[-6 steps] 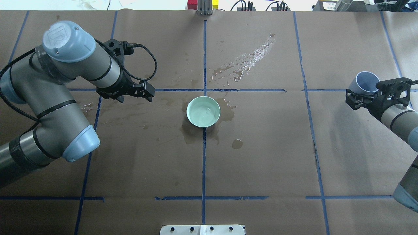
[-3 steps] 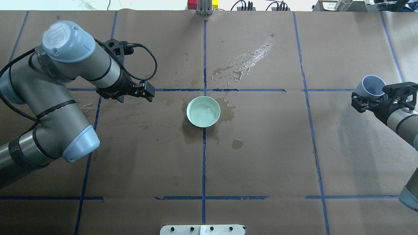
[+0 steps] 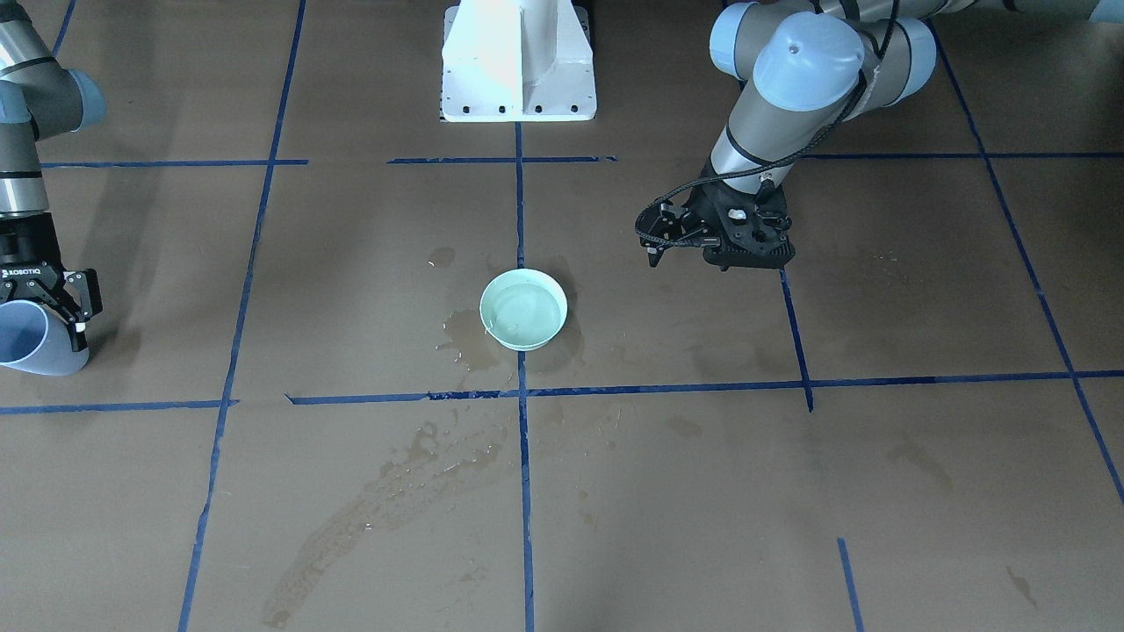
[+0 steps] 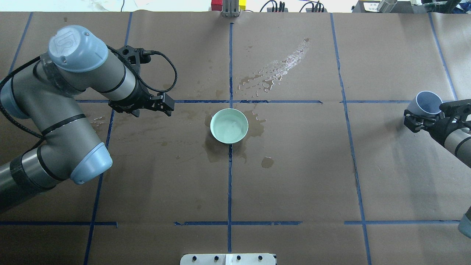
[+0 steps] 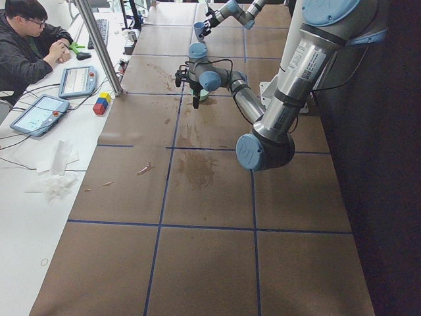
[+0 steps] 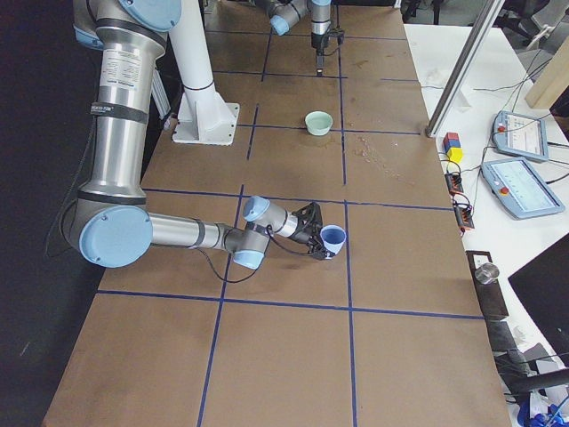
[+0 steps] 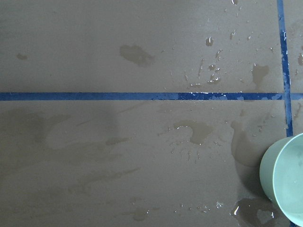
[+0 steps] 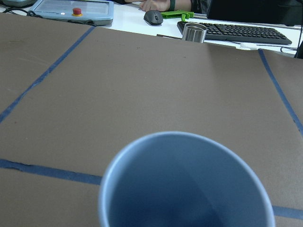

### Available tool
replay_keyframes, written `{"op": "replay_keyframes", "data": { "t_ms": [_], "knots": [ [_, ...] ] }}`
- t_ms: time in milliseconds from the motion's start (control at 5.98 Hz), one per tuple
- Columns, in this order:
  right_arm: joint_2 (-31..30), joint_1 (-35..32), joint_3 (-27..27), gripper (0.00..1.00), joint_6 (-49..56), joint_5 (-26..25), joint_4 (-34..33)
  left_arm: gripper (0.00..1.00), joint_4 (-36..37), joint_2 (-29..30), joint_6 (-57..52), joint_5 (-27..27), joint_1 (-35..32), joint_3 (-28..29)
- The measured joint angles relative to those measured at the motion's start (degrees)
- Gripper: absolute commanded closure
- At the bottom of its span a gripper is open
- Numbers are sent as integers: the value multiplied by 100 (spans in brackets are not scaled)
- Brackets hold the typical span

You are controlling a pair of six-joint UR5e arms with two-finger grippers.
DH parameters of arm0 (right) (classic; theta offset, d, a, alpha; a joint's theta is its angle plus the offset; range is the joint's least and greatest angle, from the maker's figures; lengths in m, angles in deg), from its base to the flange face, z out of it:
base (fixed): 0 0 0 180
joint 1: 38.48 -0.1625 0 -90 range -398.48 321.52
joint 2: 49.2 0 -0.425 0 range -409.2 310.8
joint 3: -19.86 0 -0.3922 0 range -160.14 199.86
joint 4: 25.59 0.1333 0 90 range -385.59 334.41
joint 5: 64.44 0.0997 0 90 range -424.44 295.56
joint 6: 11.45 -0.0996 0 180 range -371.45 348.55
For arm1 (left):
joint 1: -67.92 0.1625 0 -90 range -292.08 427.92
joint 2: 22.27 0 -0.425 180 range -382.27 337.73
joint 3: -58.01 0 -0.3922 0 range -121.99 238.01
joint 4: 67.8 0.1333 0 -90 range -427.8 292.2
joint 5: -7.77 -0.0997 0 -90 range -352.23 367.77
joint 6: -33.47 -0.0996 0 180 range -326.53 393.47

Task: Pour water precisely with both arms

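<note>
Blue cup (image 4: 427, 103) sits clamped in my right gripper (image 4: 431, 114); whether my left gripper (image 4: 164, 104) is closed, I cannot tell.

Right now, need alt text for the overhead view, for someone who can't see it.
A pale green bowl holding water sits mid-table on brown paper gridded with blue tape, wet patches around it. The left arm hovers at left with empty jaws; at the right edge the right arm holds a blue cup in its jaws.
</note>
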Motion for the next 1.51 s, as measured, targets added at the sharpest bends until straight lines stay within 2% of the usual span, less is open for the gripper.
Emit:
{"op": "replay_keyframes", "data": {
  "t_ms": [167,837,1506],
  "knots": [
    [-2,0,-20,1,6,10,39,0,0,-4,0,0,3,0],
    [-8,1,-15,0,-45,-14,70,0,0,-3,-3,4,4,0],
    [-341,75,-1,0,-136,83,588,0,0,18,3,0,4,-2]
  ]
}}
